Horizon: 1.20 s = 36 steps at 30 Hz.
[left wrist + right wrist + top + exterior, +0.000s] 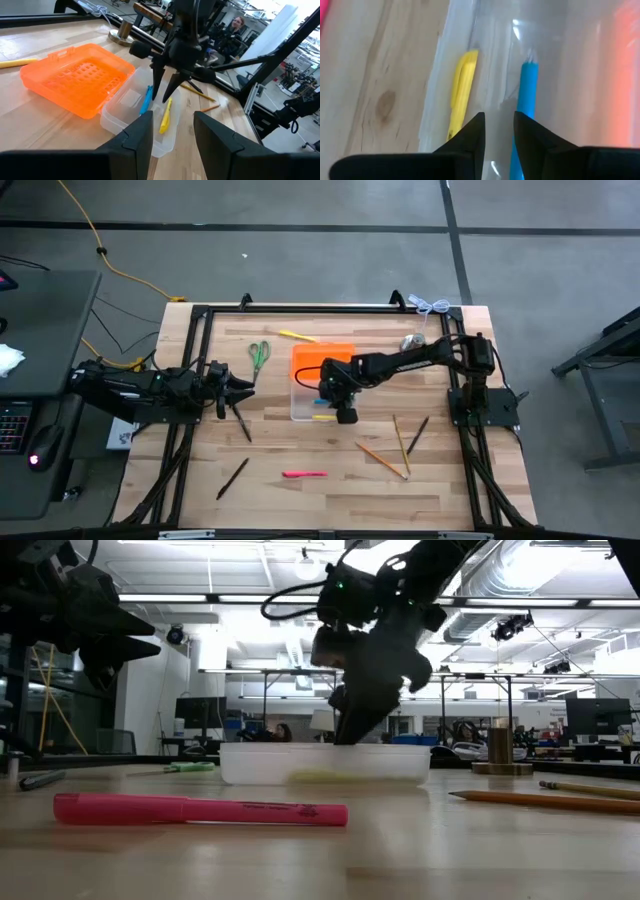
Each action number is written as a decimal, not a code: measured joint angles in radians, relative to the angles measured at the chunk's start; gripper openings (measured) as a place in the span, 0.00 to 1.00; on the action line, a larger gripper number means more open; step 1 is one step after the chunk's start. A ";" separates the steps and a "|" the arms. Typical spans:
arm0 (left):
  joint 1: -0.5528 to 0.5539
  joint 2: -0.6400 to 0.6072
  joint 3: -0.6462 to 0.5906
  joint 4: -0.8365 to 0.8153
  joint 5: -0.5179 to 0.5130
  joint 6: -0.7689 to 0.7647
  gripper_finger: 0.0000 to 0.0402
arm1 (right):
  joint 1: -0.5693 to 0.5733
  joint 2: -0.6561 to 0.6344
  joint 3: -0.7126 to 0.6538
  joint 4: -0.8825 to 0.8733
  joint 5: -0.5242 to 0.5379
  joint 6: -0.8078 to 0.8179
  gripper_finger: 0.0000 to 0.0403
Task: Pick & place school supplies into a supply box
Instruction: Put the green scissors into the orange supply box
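Progress looks early: two supplies — a yellow marker (166, 114) and a blue pen (146, 99) — lie in the supply box (303, 408), its orange lid (322, 360) folded open mid-table. Left out are the scissors (259, 356), a pink marker (304, 474), black pens and wooden pencils (381, 459). Right gripper (165, 89) points steeply down into the box, fingers slightly parted and empty. Left gripper (238, 388) waits at the table's left side — open, holding nothing.
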 joint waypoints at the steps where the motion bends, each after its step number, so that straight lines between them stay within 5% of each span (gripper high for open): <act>1: 0.000 0.000 0.000 0.000 0.000 0.000 0.43 | 0.000 0.000 0.009 0.000 0.000 0.000 0.20; 26: 0.000 0.000 0.000 -0.004 0.000 0.000 0.43 | 0.000 -0.037 0.122 -0.076 0.004 0.000 0.20; 36: 0.000 0.000 0.000 -0.008 0.000 0.000 0.43 | -0.001 -0.092 0.122 -0.114 0.120 -0.001 0.19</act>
